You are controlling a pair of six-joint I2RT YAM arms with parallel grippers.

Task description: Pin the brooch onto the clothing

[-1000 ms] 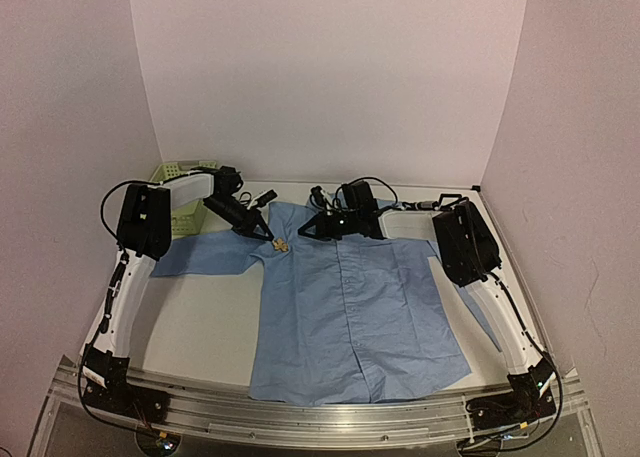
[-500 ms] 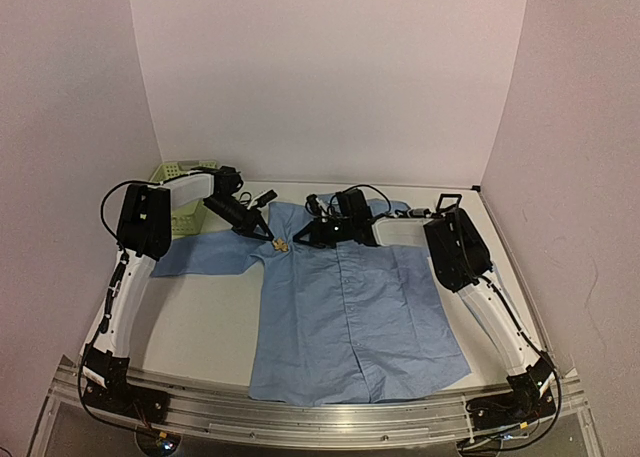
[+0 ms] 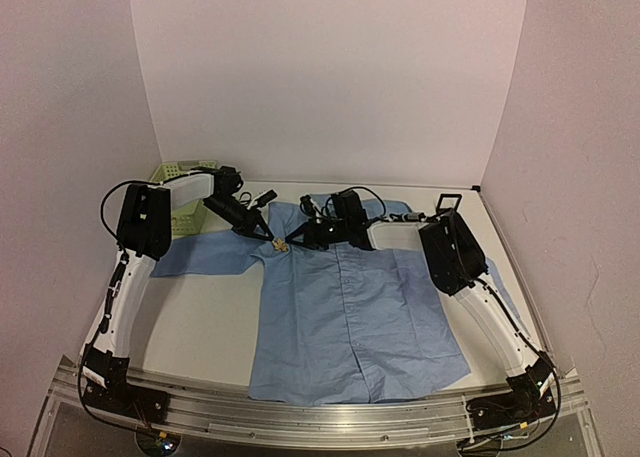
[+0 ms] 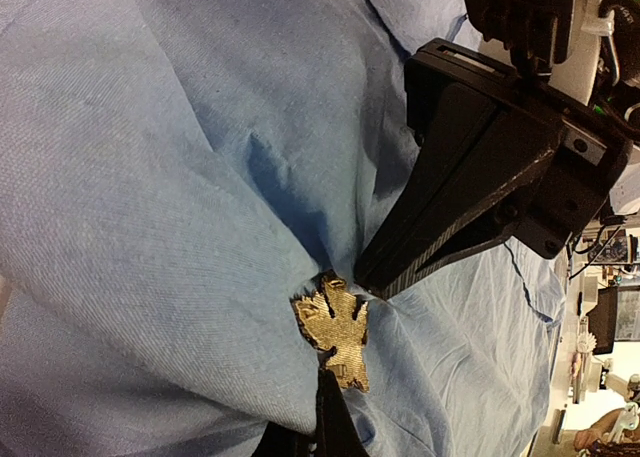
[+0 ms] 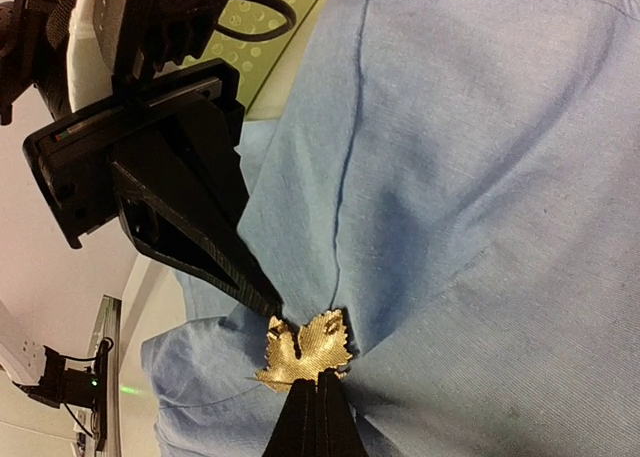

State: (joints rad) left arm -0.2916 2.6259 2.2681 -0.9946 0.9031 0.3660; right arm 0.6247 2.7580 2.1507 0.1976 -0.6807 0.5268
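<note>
The clothing, a light blue shirt, lies flat on the table with its collar at the far end. The brooch, a small golden leaf, sits on the shirt's left shoulder, where the cloth is puckered around it. My left gripper reaches in from the left, shut with its tips on the brooch's edge. My right gripper comes from the opposite side. Its fingers are pressed together, and their tips touch the brooch. The left gripper and the right gripper meet at the leaf.
A pale green basket stands at the back left behind the left arm, its wall also showing as the basket in the right wrist view. A small black square frame at the back right is part of the right arm.
The right gripper has slid left across the collar until its tips reach the brooch. The left gripper and the brooch have stayed put.
</note>
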